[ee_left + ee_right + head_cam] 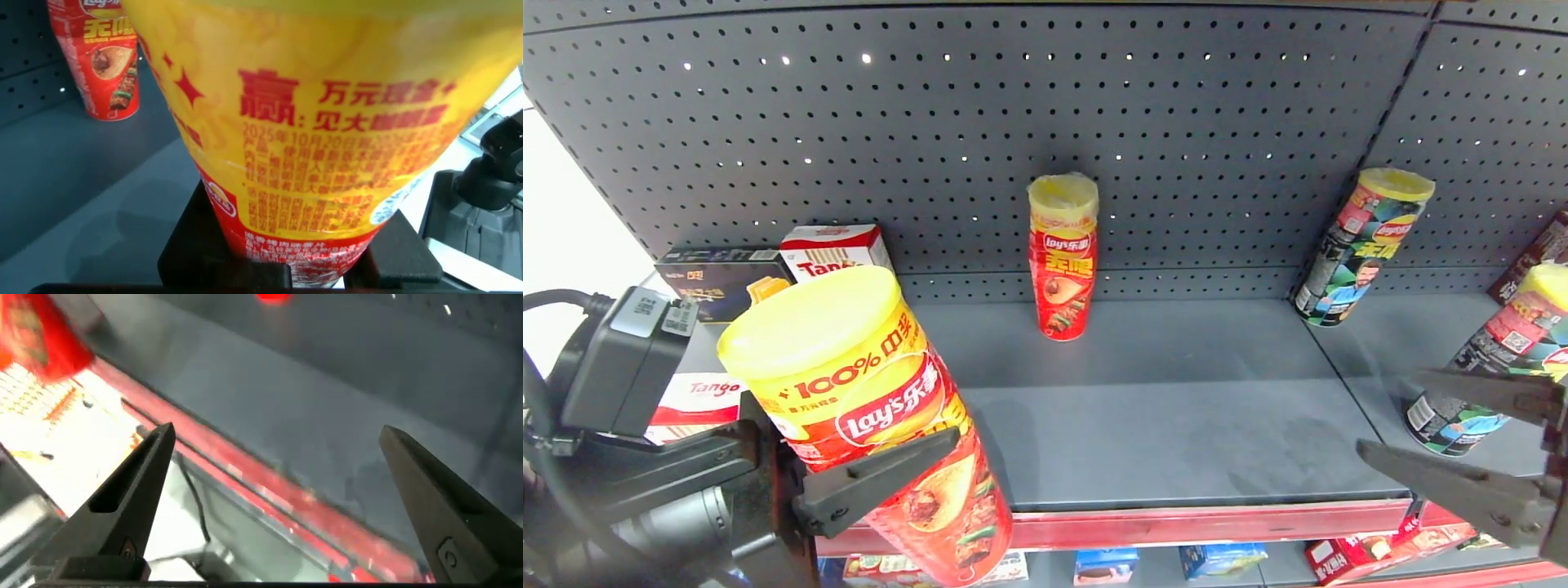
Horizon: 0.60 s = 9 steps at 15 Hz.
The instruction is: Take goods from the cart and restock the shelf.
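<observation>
One chip canister (849, 384), yellow-lidded with a red lower half, is clamped in the left end effector (890, 465). It hangs tilted by the shelf's front-left corner, its base apparently out past the red front lip (1176, 523) and its lid leaning toward the back. In the left wrist view the dark fingers (196, 249) pinch it low on the body. The right end effector (1392, 412) holds nothing; its fingers are spread wide, just off the front edge near the right end of the shelf (1160, 425).

The step in hand looks like the placing: the goods are up at the shelf but not yet set down. A matching red canister (1062, 257) stands upright at the middle of the back edge. A dark canister (1364, 245) is at the back right, and a second dark canister (1486, 359) is nearer the front on that side. Boxes (833, 249) fill the back-left corner. A broad bare stretch lies between the boxes and the red canister and runs forward to the lip.

The next move, as I judge it, calls for carrying the held canister inward over the lip and righting it so the base sits flat. It would then be lowered onto that bare stretch, likely beside its red twin, before the fingers spread. The tilt is the thing to mind: released askew, a tall canister may topple or roll off the front edge.
</observation>
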Available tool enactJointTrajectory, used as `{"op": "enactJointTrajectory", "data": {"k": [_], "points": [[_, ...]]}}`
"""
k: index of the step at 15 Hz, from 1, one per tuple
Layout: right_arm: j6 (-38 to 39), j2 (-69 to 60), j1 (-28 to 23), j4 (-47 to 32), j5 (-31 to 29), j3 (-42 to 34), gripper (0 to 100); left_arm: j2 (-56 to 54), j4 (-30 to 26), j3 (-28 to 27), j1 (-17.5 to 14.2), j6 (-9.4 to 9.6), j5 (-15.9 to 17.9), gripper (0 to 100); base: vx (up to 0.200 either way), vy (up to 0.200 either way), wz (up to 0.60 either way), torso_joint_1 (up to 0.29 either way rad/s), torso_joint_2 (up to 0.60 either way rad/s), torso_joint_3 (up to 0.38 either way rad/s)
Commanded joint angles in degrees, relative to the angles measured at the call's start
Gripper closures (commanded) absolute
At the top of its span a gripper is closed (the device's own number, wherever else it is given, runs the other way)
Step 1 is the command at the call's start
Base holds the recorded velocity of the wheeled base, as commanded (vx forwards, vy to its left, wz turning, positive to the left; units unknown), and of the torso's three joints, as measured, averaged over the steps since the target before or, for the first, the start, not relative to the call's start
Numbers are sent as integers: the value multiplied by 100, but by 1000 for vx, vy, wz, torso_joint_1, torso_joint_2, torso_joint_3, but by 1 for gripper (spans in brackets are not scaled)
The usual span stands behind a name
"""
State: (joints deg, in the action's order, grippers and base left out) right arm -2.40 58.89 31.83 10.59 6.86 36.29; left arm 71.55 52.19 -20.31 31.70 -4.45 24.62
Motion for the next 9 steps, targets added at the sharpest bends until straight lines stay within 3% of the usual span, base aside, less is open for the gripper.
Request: {"op": "enactJointTrajectory", "data": {"k": [1,7,9], "points": [[20,1063,-45,672,395,308,0,8,2,1,-58,-3,-2,100,0,0,0,0,0,0],[-15,2575,-353,1867,746,809,0,0,-7,9,-190,-12,-2,100,0,0,0,0,0,0],[-103,3348,-537,2333,1221,1460,0,8,-7,45,-199,-47,-10,100,0,0,0,0,0,0]]}}
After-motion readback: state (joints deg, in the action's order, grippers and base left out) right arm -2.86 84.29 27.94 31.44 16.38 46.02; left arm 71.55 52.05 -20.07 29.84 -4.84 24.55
